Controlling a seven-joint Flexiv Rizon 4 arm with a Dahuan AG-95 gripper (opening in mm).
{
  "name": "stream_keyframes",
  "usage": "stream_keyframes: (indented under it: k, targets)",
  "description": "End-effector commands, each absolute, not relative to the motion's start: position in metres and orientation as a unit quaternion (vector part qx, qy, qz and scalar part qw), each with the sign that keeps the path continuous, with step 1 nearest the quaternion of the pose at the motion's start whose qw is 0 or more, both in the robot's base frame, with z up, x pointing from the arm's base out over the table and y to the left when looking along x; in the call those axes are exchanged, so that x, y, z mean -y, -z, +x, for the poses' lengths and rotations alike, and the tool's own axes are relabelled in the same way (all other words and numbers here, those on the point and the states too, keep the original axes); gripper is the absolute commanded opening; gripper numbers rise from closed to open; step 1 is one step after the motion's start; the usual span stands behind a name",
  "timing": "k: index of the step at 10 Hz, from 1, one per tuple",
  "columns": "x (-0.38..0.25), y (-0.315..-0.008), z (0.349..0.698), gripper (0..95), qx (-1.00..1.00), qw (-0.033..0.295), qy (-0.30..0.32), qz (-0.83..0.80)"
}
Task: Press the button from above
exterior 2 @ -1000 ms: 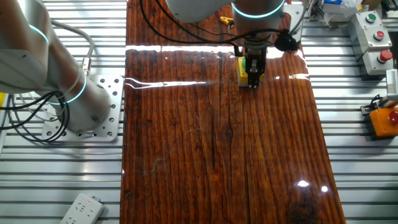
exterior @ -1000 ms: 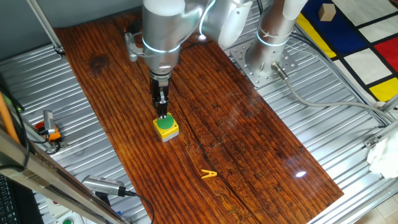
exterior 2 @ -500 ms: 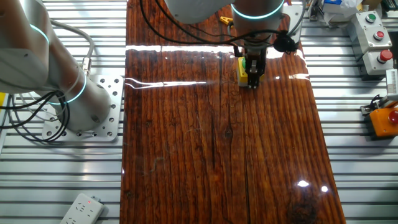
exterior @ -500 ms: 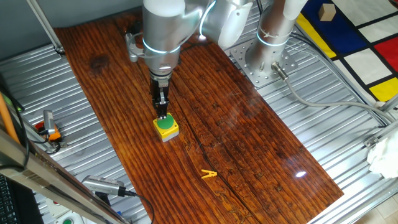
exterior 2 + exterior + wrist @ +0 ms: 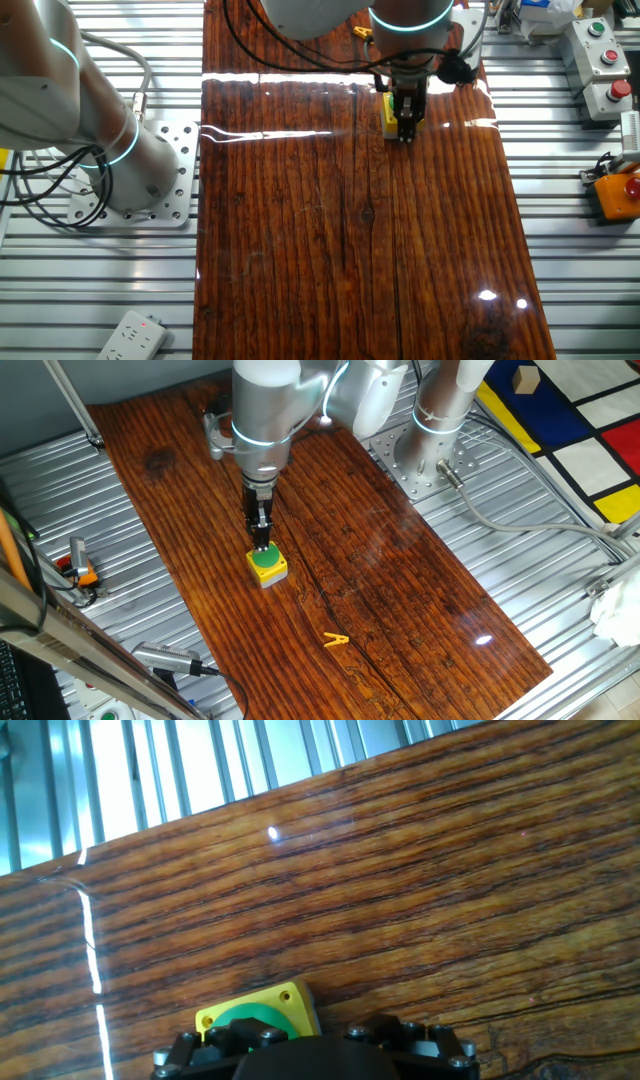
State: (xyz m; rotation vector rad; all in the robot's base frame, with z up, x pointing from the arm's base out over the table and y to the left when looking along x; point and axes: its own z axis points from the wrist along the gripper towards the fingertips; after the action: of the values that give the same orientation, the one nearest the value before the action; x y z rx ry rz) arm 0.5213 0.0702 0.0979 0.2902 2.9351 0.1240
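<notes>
The button (image 5: 265,557), a green dome in a yellow square box, stood on the wooden surface (image 5: 380,580), and it serves as the landmark for this report. The end effector (image 5: 262,545) hung over the edge of the box, off the dome's centre, its tip at or just above the green cap in one fixed view. Contact could not be confirmed from that angle.

In the other fixed view the end effector (image 5: 404,128) stood in front of the box, so only a yellow strip of the button (image 5: 386,115) showed to one side of it. The hand view showed part of the dome and a corner of the box (image 5: 262,1011) at the lower edge, behind the dark body of the end effector; the fingertips themselves were out of sight there.

Assessment of the step in hand: the press appeared to be at or near contact. A sound press would call for a straight vertical descent centred on the dome, not on the yellow rim, with modest force, since the box did not appear to be fastened down and an off-centre push could tip or slide it.

How far the end effector's fingers were apart could not be told (no view showed the tips clearly). It gripped nothing visible.

A yellow clothespin (image 5: 336,640) lay well apart from the button, nearer the camera, and played no part.
</notes>
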Motion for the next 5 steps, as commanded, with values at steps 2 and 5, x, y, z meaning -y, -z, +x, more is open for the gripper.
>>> stream_keyframes:
  k: [2,5]
  targets:
    - [-0.0706,-0.0939,0.5217,76.0,-0.990,0.095,-0.041,0.098]
    - [-0.0715,-0.0898,0.5215,76.0,-0.990,0.096,-0.041,0.096]
